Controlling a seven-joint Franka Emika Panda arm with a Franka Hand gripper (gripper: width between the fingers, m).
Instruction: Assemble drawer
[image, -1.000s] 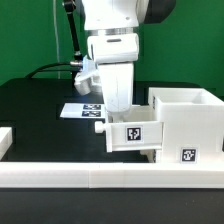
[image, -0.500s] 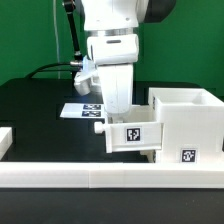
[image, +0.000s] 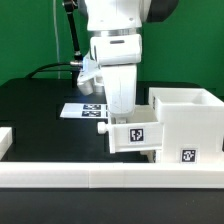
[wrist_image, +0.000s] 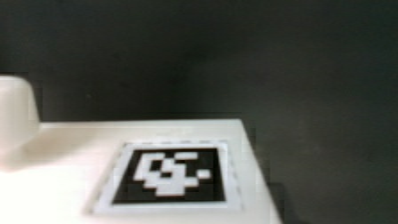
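Nearest in the exterior view, a long low white rail (image: 110, 182) runs across the front of the black bench (image: 40, 100). A white piece (image: 5, 138) is cut off by the exterior view's left edge, just behind the rail.

Behind the rail stand two parts of the drawer (image: 200, 125). The tray (image: 135, 135) is a small white box showing one square tag on its near face. It sits right against the side of the housing (image: 185, 108) that faces the exterior view's left. Whether it is pushed into the housing or only touches it, I cannot tell. The housing is the bigger open-top box on the exterior view's right, with a tag low on its near face.

The tool (image: 122, 108) hangs straight down from the white arm (image: 115, 50), and its lower end is at the tray's top edge. The fingertips are hidden behind the tray wall, so I cannot tell if they are apart, together or clamped on the tray.

The wrist view is blurred. It shows a white face carrying a tag (wrist_image: 169, 172), dark bench beyond it, and a white shape (wrist_image: 15, 115) at the picture's edge.

Farther back, the marker board (image: 80, 110) lies flat on the bench, partly hidden by the tool. A green wall (image: 30, 40) closes the scene.
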